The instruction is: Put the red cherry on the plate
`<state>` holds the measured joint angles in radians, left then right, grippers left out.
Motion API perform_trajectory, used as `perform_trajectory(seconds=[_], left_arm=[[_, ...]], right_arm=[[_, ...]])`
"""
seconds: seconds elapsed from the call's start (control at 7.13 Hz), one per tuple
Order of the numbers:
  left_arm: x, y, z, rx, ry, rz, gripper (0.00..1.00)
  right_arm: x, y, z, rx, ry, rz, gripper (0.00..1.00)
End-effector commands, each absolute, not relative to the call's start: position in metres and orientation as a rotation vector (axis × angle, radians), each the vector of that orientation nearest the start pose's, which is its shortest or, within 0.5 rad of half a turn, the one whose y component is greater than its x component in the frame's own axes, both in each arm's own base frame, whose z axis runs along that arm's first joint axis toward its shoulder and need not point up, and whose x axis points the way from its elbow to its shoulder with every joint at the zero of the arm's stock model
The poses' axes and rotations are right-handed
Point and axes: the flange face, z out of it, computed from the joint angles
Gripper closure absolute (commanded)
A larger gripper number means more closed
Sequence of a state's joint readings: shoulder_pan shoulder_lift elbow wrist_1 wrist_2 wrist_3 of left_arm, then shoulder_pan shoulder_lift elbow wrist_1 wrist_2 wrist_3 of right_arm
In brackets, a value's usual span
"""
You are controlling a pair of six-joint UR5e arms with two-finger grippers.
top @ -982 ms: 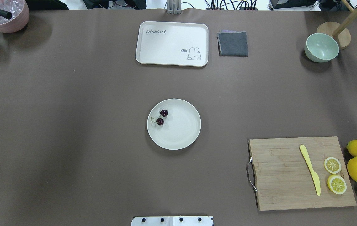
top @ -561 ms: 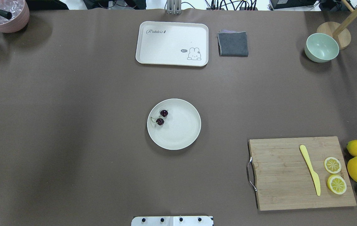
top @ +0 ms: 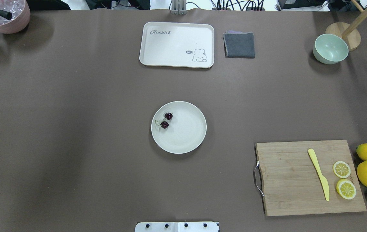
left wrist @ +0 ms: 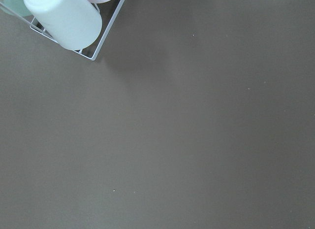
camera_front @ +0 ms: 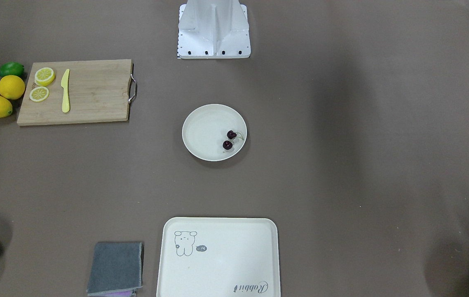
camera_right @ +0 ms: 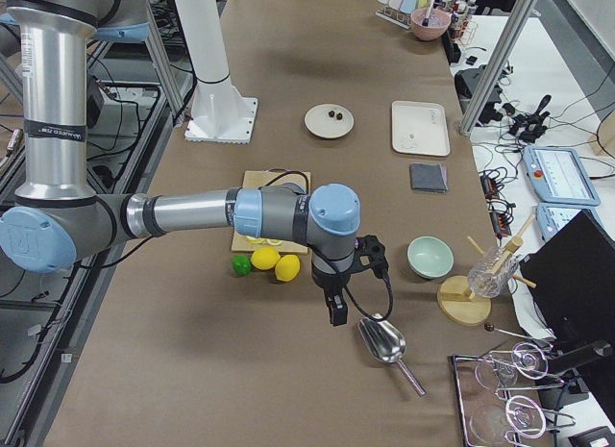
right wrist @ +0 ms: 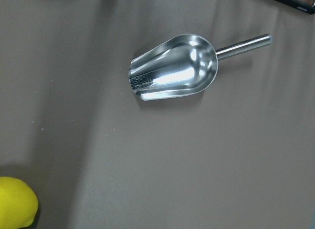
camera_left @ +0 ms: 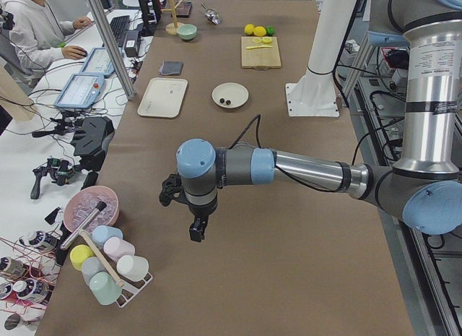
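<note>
The red cherry (top: 164,124), a pair of dark maroon fruits on thin stems, lies inside the off-white plate (top: 186,138) near its left rim, at the middle of the table. The front-facing view has the red cherry (camera_front: 227,144) on the right part of the plate (camera_front: 203,132). Neither gripper is near it. My left gripper (camera_left: 196,231) hangs over bare table by the cup rack, far from the plate (camera_left: 237,92). My right gripper (camera_right: 338,312) hangs beside a steel scoop, also far from the plate (camera_right: 319,126). I cannot tell whether either is open or shut.
A cream tray (top: 177,44), a grey cloth (top: 239,45) and a green bowl (top: 330,49) stand at the far side. A cutting board (top: 293,180) with a yellow knife (top: 319,174), lemon slices, lemons and a lime is near right. A scoop (right wrist: 172,66) lies under the right wrist.
</note>
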<state>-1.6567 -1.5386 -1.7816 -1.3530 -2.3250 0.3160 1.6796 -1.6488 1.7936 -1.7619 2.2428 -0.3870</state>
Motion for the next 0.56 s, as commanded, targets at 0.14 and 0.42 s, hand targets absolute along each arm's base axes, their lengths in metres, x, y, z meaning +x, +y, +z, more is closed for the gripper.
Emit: perform_trajectory(seconds=[0.14, 0.42], left_arm=[[-0.1051, -0.4619, 0.5935, 0.116, 0.748, 0.205, 0.02], [-0.1051, -0.4619, 0.5934, 0.116, 0.748, 0.205, 0.02]], right_arm=[[0.1178, -0.4346, 0.6248, 0.1, -0.688, -0.242, 0.0], [0.1191, -0.4384, 0.6271, 0.097, -0.678, -0.245, 0.0]])
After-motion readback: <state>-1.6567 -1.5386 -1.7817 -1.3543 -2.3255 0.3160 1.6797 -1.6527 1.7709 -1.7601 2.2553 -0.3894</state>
